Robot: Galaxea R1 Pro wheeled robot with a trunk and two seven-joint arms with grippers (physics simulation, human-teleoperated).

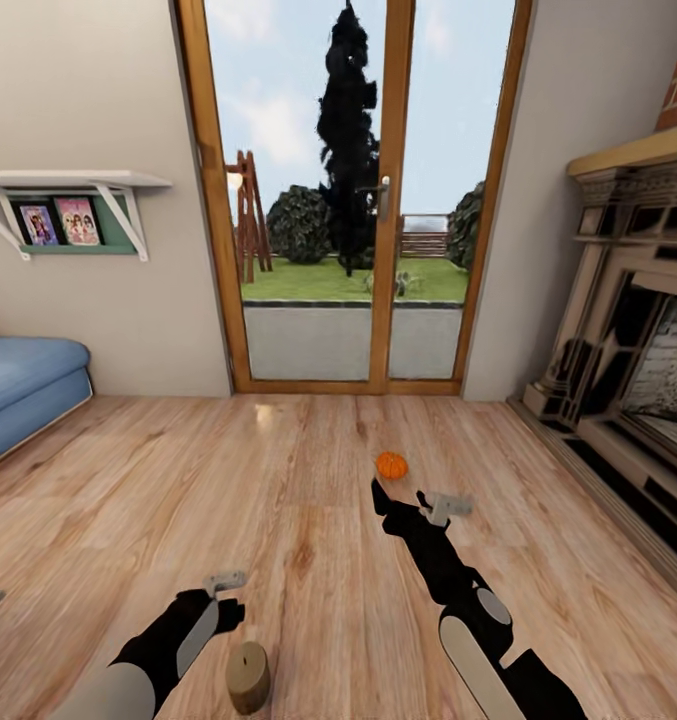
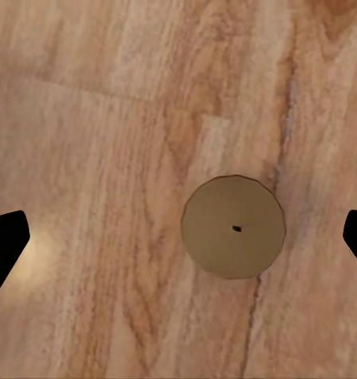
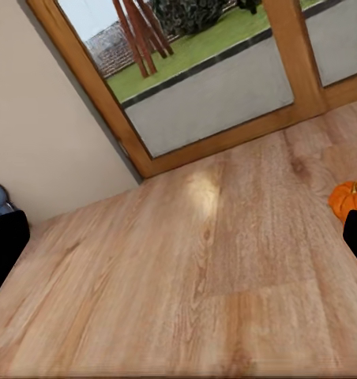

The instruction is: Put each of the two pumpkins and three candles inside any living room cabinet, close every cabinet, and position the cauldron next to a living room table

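Left hand (image 2: 178,237) hangs spread wide over a candle (image 2: 234,227); right hand's (image 3: 178,245) spread fingertips half-crop a pumpkin (image 3: 348,197).

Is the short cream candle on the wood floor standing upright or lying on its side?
Upright. The short cream candle shows its round top and wick from above, standing on the wood plank floor.

I see a light wood plank floor (image 1: 308,520) running up to the glass doors. A small orange pumpkin (image 1: 391,465) sits on it ahead of me, and a stubby candle (image 1: 248,677) stands upright close in, well apart from it.
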